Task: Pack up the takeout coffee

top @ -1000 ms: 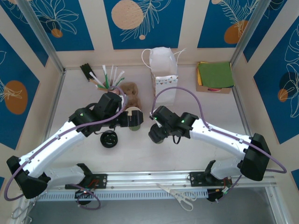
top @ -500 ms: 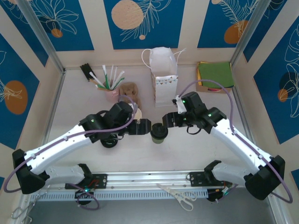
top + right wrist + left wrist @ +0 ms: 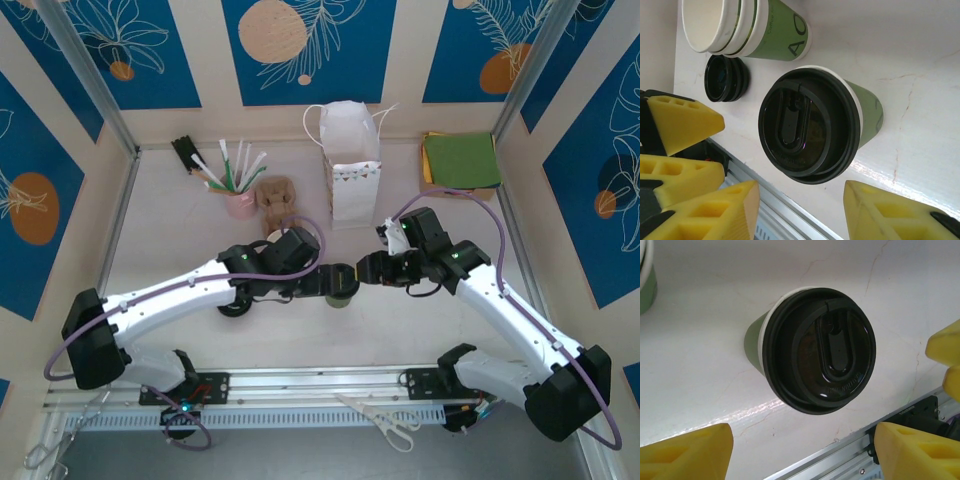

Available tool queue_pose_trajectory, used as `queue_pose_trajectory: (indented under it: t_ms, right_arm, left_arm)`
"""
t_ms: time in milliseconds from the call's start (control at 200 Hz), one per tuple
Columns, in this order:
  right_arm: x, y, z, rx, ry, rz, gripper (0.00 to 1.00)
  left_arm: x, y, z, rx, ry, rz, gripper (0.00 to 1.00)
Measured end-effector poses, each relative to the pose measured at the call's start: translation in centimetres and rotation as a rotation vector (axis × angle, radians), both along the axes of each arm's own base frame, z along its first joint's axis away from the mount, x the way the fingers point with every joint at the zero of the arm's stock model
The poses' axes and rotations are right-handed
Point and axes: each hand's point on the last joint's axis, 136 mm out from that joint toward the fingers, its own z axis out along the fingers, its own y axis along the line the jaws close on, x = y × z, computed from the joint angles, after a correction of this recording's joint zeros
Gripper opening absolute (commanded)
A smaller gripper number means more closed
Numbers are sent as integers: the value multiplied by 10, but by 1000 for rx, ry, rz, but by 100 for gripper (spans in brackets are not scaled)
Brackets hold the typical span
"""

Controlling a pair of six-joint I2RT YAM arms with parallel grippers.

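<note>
**Approach-to-grasp step.** The takeout coffee (image 3: 341, 284) stands lidded on the tabletop (image 3: 180, 230), flanked by left pincer (image 3: 802, 447) and right pincer (image 3: 801, 202), both released (neither touches the cup). The next move likely calls for both pincers clenching.

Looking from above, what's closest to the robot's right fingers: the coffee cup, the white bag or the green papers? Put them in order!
1. Coffee cup: just left of the right fingers.
2. White bag: standing farther back.
3. Green papers: back right corner.
</note>
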Motion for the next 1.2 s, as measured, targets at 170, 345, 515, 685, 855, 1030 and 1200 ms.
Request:
queue_pose_trajectory:
  t_ms: [170,345,515,685,855,1030,1200]
  right_arm:
    - [0,1,-9,1,45,4,48]
    - [1,3,-17,-1,77,7,48]
    - [3,3,-16,8,73,7,49]
    - [5,3,-19,6,81,6,48]
    - [6,4,-21,6,89,9,48]
    - [6,5,-22,11,95,11,48]
    - [8,6,-24,12,98,14,49]
  left_arm:
    - [4,-7,-5,-9,2,9,59]
    - [7,-7,-14,17,8,15,58]
    - [9,-7,-20,36,7,21,55]
    - [11,-10,-25,41,9,21,51]
    - [13,-10,-27,45,12,25,50]
    - [18,-9,-27,41,10,36,50]
    - [21,-10,-32,45,16,42,50]
